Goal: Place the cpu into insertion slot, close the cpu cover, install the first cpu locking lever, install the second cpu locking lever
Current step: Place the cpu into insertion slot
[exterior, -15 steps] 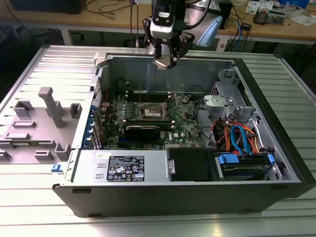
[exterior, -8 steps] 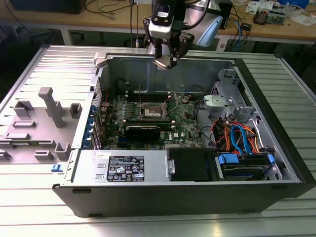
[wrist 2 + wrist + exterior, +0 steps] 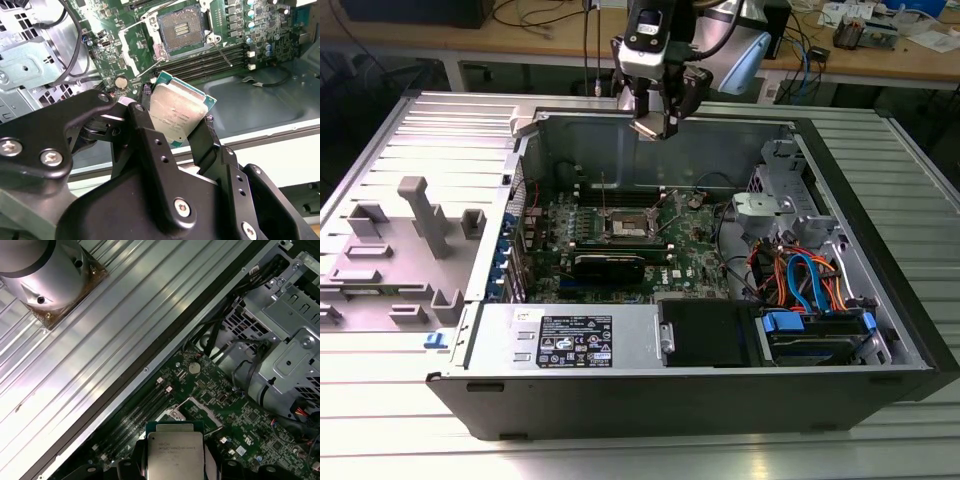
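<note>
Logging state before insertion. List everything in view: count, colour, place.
cpu: one, silver-grey top, held in the pincer above the board
insertion slot: one, dark centre with silver rim, on the green board, empty
cpu cover: one, silver, looks swung open beside the slot
memory slots: several, black, alongside the slot
coin cell: one, silver, on the board
cables: a bundle, orange and blue, inside the case at the exterior view's right
computer case: one, grey and black, open, on the table
fixture blocks: several, grey, on the table at the exterior view's left
table: one, ribbed silver metal
pincer: one, black, shut on the cpu's edges
</note>
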Tool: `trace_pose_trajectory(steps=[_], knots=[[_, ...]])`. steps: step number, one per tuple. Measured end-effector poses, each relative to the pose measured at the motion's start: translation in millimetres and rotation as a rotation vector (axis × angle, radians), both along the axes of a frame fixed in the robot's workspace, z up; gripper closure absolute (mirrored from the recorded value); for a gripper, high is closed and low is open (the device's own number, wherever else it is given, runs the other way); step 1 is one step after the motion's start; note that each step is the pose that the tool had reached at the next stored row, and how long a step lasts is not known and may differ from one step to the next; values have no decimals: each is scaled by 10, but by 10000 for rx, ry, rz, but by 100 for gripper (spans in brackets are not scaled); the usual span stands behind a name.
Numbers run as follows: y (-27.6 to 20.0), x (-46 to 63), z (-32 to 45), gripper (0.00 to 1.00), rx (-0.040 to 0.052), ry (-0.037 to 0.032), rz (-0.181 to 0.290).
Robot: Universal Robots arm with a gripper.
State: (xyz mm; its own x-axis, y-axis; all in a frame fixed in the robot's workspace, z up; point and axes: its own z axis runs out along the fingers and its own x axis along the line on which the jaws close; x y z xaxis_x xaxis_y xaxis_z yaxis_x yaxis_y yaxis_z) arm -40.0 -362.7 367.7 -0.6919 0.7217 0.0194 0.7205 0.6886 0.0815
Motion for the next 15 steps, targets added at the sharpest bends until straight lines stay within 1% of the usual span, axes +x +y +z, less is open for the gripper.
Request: trace_pose_trajectory(steps=[8, 15], knots=[[0, 0, 0, 45, 0, 0, -141], [0, 0, 0, 45, 0, 0, -414]])
